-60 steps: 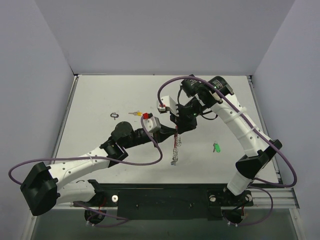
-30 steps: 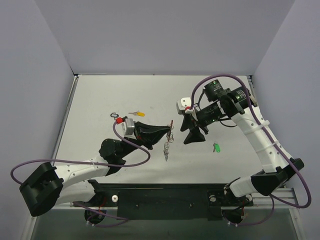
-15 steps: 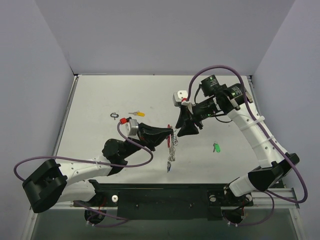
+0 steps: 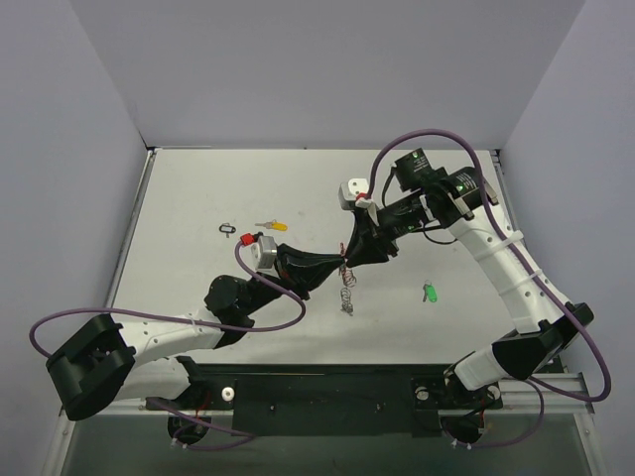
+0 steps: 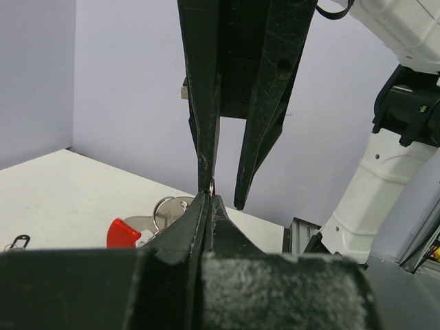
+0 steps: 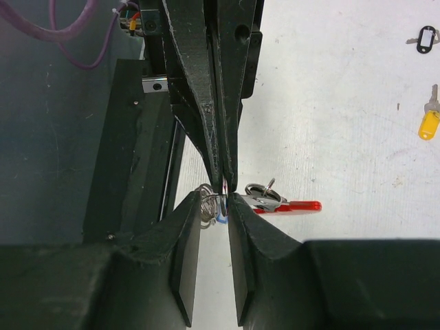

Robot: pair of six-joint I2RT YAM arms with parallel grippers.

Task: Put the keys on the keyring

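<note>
My left gripper [image 4: 335, 265] is shut on the keyring [image 4: 345, 288], whose silver coil hangs down over the table. In the left wrist view the shut jaws [image 5: 210, 197] pinch a thin ring; the red plastic piece [image 5: 124, 232] lies behind. My right gripper [image 4: 349, 256] is open, tip to tip with the left. In the right wrist view its pads [image 6: 214, 206] straddle a wire of the keyring [image 6: 205, 205], with the red piece [image 6: 297, 205] beside. A yellow key [image 4: 270, 226] lies at the back left and a green key [image 4: 431, 293] at the right.
A small key with a black tag [image 4: 227, 229] lies left of the yellow key, which also shows in the right wrist view [image 6: 429, 124]. The black tag shows there too [image 6: 426, 36]. The black front rail [image 4: 327, 392] runs along the near edge.
My right gripper has swung back from the right and closed in on the left gripper's tips. The left gripper shifted slightly right, still holding the dangling keyring.
</note>
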